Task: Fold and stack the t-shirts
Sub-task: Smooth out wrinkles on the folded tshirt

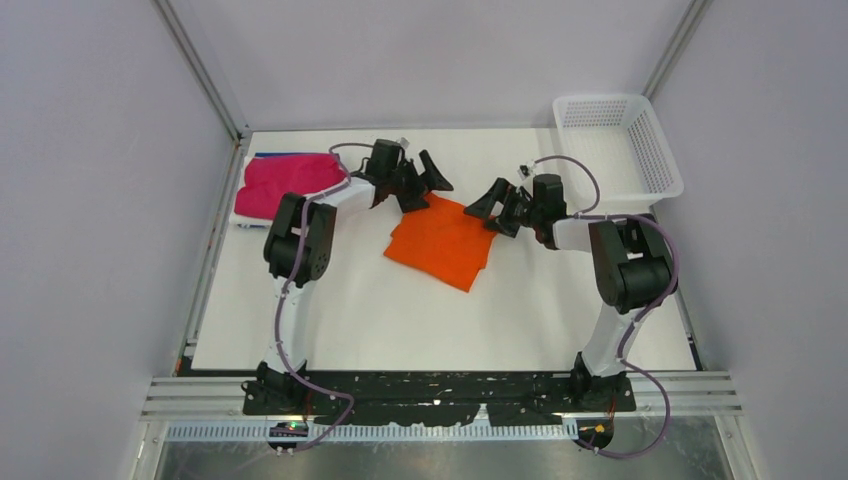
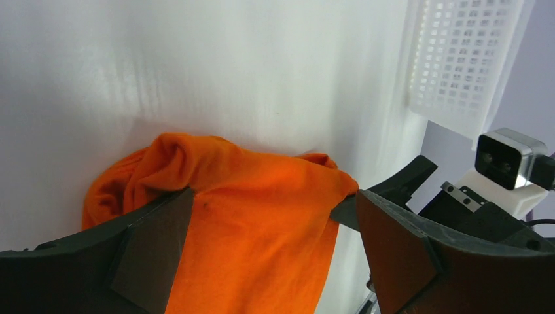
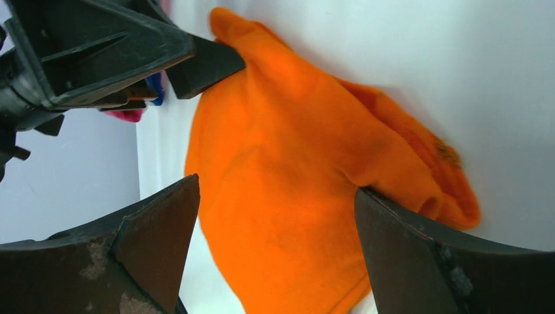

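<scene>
**Presently: orange shirt folded, not yet stacked**

Item 1 – orange t-shirt. It lay on the white table, left of the white mesh basket and a little nearer the arm bases, apart from it. It was folded to a rough square. The wrist views showed one corner bunched and a sleeve end rolled under.

Item 2 – pink t-shirt. It sat across the table from the basket, well apart, and looked folded. A thin strip of the blue t-shirt showed along its far edge, apparently underneath.

Item 3 – right gripper. It was placed between the basket and the orange shirt's far corner, with jaws spread wide and nothing held.

Item 4 – left gripper. It was farther from the basket, at the same far edge of the orange shirt. Its jaws were likewise spread and straddled the cloth without pinching it. Whether a finger brushed the fabric could not be told.

Condition of work, as judged: pink and blue looked already piled, and the orange fold was largely made. What remained was tidying the bunched corner and carrying the orange shirt away from the basket onto that pile.
</scene>
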Controlling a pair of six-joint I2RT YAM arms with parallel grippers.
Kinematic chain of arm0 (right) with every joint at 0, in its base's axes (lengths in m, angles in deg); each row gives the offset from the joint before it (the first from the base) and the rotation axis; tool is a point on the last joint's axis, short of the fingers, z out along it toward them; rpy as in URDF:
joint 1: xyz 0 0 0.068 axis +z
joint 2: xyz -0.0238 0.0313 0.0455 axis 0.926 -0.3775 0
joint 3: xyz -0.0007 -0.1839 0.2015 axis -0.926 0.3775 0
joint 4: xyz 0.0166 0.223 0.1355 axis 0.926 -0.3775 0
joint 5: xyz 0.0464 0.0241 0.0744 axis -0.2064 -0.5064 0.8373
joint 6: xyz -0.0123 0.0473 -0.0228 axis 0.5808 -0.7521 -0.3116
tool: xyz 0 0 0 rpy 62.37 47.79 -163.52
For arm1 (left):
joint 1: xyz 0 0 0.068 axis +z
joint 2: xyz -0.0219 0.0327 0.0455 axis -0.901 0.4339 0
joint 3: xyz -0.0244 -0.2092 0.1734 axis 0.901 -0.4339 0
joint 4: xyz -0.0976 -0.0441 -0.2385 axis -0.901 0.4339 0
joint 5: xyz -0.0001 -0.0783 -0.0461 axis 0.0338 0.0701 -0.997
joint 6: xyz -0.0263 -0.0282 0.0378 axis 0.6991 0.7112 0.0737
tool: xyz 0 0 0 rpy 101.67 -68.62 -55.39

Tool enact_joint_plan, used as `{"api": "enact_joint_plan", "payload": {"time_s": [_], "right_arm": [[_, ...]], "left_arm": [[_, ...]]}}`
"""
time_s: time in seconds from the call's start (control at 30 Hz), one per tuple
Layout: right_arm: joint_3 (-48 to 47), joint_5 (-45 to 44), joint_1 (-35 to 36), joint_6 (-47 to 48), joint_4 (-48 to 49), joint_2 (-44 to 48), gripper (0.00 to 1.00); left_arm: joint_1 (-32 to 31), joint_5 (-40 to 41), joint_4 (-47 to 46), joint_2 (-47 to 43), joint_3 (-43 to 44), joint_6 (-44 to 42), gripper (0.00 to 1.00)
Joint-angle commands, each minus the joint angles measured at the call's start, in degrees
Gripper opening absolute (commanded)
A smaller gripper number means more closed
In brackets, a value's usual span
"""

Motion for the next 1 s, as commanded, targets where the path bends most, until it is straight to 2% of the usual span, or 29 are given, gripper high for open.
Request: {"api": "enact_joint_plan", "payload": {"time_s": [0.0, 0.17, 0.3, 0.57, 0.8, 0.97], "right_arm": [[-0.4, -2.6, -1.4, -1.3, 2.7, -3.8, 0.95], [0.4, -1.5, -3.1, -0.7, 1.7, -6.0, 0.95], [2.4, -0.7, -3.2, 1.3, -0.1, -4.8, 0.95], [11.1, -2.7, -3.2, 9.0, -9.9, 6.4, 0.95], [10.9, -4.1, -3.1, 13.1, -16.8, 13.9, 0.95], [7.6, -6.2, -3.0, 14.5, -23.2, 24.6, 0.95]], "left_arm": [[-0.2, -2.0, -2.9, 1.0, 1.5, 4.5, 1.00], [-0.9, -2.3, -1.0, -1.8, -5.2, 4.5, 1.00], [-2.7, -0.8, -2.3, -9.2, -16.8, 4.1, 1.00], [-7.8, 5.3, -5.3, -23.8, -35.9, 2.6, 1.00], [-9.1, 6.9, -4.6, -27.8, -35.3, 0.7, 1.00], [-10.2, 12.9, 1.6, -36.2, -35.0, -2.9, 1.00]]}}
